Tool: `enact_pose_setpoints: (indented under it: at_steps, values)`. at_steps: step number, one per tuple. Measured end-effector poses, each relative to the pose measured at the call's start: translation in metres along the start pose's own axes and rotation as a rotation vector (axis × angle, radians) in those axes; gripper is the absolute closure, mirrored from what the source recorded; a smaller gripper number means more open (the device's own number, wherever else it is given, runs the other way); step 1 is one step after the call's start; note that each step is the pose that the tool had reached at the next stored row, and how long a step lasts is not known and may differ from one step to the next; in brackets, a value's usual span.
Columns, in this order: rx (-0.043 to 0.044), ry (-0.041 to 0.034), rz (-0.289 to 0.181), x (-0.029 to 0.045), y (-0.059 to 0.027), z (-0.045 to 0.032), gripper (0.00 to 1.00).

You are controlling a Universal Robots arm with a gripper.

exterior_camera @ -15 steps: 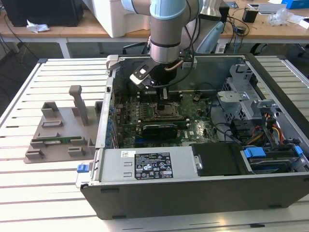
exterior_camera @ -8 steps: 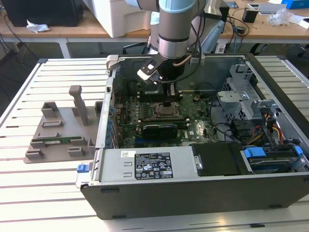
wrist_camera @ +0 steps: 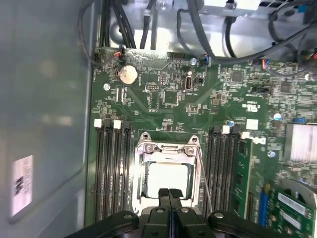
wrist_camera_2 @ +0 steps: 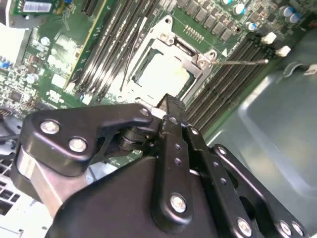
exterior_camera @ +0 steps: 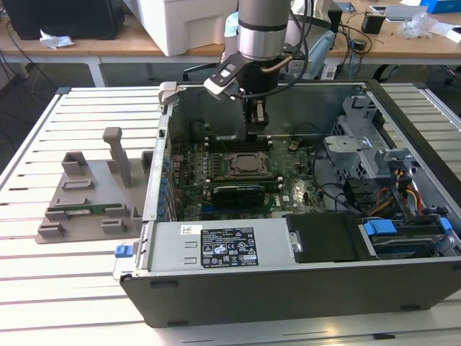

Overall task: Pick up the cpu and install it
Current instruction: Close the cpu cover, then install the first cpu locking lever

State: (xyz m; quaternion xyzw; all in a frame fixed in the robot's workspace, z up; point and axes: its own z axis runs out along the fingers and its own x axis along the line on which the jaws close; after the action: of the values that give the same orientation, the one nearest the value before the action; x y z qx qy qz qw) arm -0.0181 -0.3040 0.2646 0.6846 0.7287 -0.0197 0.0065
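Note:
The cpu (wrist_camera: 167,179) is a silvery-white square lying flat inside the metal socket frame (wrist_camera: 140,148) on the green motherboard; the second wrist view shows the cpu (wrist_camera_2: 166,74) there too. My gripper (wrist_camera: 169,194) hovers just above the socket's near edge, its two black fingers pressed together with nothing between them. In the exterior view the gripper (exterior_camera: 256,121) hangs inside the open computer case (exterior_camera: 288,288), slightly above and behind the socket (exterior_camera: 248,167). In the second wrist view the gripper (wrist_camera_2: 172,105) points at the socket's edge.
Memory slots (wrist_camera: 113,168) flank the socket on both sides. A drive cage and cables (exterior_camera: 389,180) fill the case's right in the exterior view, with the power supply (exterior_camera: 223,241) in front. A grey fixture (exterior_camera: 90,191) sits on the slatted table to the left.

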Motion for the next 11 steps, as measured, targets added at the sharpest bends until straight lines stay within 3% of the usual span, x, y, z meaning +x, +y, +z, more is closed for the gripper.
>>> enact_pose_setpoints:
  at_steps: [6,11]
  values:
    - [0.0001,-0.0001,0.000,0.0000,0.0000,-0.0004,0.89]
    - [-0.0042,-0.0027,-0.119,-0.0001,0.0000,-0.0004,0.89]
